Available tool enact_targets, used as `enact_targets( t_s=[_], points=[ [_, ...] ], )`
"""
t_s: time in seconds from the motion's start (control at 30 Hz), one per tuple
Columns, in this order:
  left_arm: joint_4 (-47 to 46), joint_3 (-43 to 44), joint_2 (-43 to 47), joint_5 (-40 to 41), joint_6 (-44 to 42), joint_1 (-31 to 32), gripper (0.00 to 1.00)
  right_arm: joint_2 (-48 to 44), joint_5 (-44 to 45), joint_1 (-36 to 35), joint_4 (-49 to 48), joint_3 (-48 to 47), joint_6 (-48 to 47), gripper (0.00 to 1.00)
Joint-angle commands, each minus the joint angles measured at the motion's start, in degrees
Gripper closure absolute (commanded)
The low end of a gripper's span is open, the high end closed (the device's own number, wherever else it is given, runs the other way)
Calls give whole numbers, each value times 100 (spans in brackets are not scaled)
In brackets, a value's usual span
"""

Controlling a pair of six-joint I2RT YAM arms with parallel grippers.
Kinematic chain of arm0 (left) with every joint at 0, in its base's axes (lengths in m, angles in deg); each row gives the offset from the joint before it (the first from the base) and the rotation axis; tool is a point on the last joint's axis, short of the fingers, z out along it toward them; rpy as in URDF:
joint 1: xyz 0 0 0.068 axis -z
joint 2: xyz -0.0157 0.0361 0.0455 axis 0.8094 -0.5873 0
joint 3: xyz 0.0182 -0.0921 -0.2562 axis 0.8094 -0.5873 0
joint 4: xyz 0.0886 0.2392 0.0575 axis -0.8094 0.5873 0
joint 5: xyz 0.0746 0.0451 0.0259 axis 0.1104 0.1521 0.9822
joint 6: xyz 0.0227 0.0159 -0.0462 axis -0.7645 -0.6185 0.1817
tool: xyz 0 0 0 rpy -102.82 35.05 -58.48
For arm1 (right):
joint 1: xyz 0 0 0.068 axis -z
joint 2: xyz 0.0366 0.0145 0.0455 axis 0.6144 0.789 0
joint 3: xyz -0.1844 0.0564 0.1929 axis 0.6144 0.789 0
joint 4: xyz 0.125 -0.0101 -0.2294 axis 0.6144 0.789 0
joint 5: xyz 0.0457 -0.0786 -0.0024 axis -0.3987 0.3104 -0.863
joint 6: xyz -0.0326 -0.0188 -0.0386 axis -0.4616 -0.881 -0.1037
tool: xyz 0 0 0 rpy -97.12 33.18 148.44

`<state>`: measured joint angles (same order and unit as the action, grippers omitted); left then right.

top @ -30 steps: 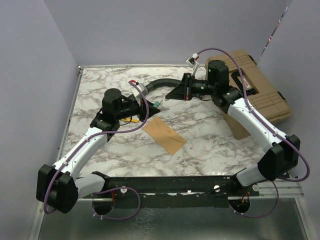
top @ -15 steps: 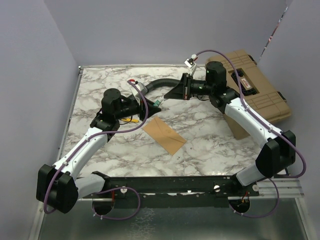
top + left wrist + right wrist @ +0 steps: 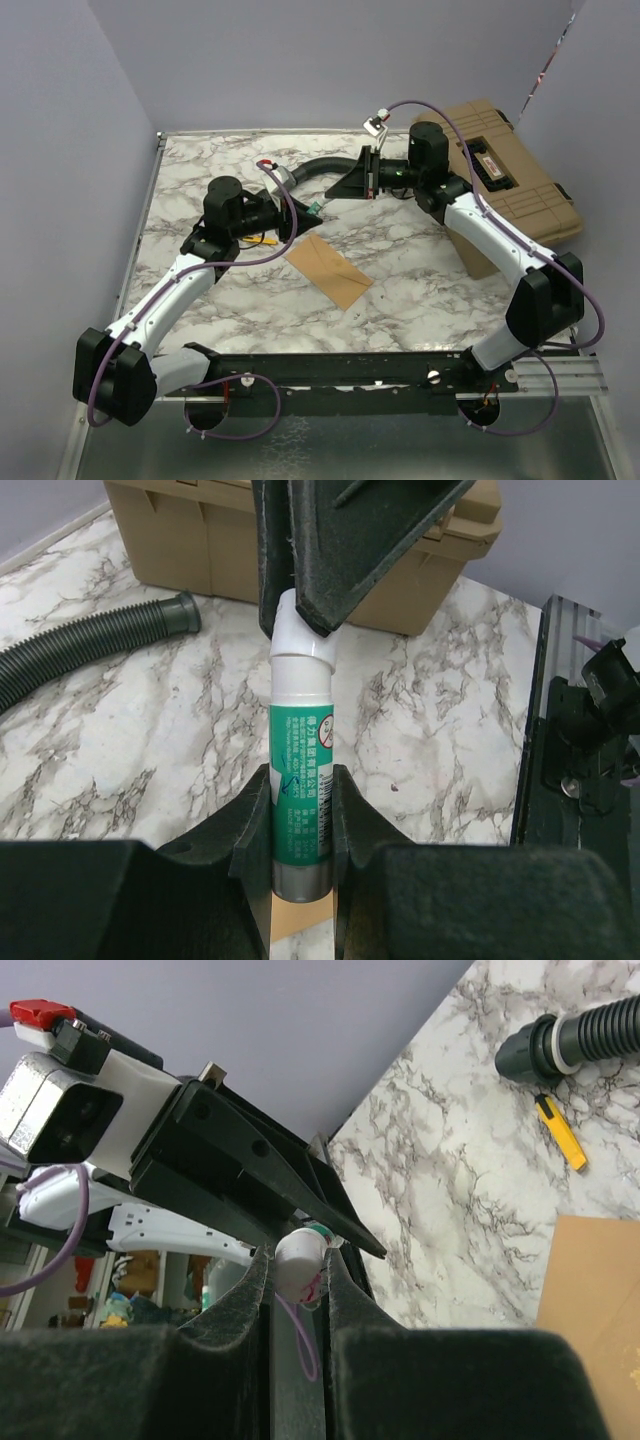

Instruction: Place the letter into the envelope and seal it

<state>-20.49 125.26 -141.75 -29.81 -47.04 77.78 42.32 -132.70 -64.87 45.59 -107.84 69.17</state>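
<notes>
My left gripper (image 3: pixel 303 213) is shut on a green and white glue stick (image 3: pixel 300 740) and holds it above the table. My right gripper (image 3: pixel 330 194) meets it tip to tip and is shut on the stick's white cap (image 3: pixel 298 1260), which also shows in the left wrist view (image 3: pixel 302 640). The brown envelope (image 3: pixel 330 270) lies flat on the marble table, just in front of and below both grippers. A corner of it shows in the right wrist view (image 3: pixel 600 1290) and a strip of it below the stick (image 3: pixel 300 925). The letter is not visible as a separate sheet.
A black corrugated hose (image 3: pixel 310 170) lies behind the grippers. A yellow utility knife (image 3: pixel 560 1132) lies near the hose's end. A large tan case (image 3: pixel 520 175) stands at the back right. A black rail (image 3: pixel 350 365) runs along the table's near edge.
My right arm has shifted slightly left and its wrist has turned a little, still on the cap. My left arm and the envelope have not moved.
</notes>
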Motion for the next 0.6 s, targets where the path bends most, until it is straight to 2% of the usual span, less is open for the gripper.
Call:
enact_targets(
  t_s=[0.0,0.37,0.57],
  points=[
    [447,281,-129,-452,-414,35,100,238,-579,-10,767,-426,-463,100],
    [821,515,-191,-578,-925,33,100,706,-772,-11,3023,-1429,-1747,100],
    [920,678,-298,-612,-1104,37,100,884,-418,-147,3702,-1759,-2063,100]
  ],
)
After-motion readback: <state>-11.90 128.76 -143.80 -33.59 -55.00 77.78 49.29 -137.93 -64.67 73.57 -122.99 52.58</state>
